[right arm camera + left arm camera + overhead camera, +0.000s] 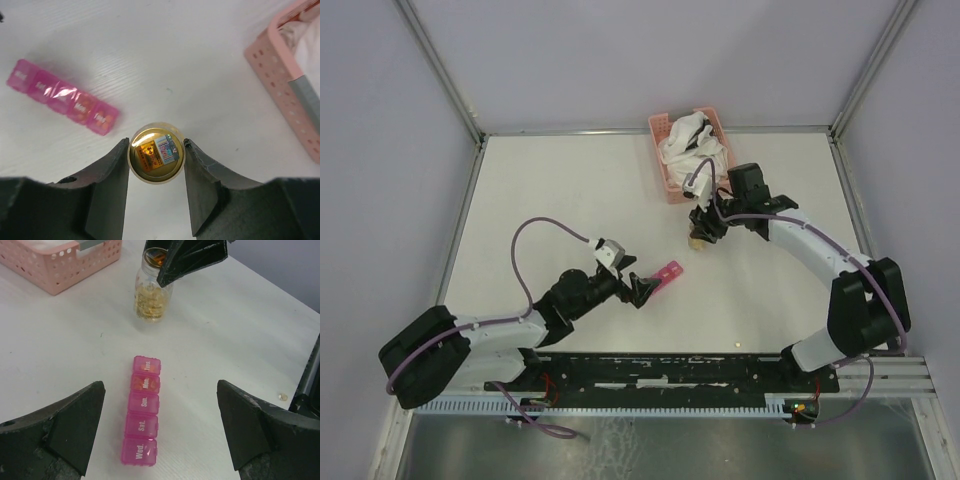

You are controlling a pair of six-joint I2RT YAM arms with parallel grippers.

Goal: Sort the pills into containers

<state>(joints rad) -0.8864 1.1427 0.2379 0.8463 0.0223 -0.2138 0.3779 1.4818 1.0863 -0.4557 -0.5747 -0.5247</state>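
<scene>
The containers (141, 412) are translucent magenta-pink with white day lettering. The pills (147, 307) glow golden-amber through a clear jar (150, 290). The basket (60, 265) is pale pink, patterned with rows of small holes. The worktop (225, 330) is white. My left end effector (161, 385) and right end effector (156, 150) are matte black.

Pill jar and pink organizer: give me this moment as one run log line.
left gripper: open, facing pill organizer, no contact | right gripper: shut on pill jar | jar: lifted off table
</scene>
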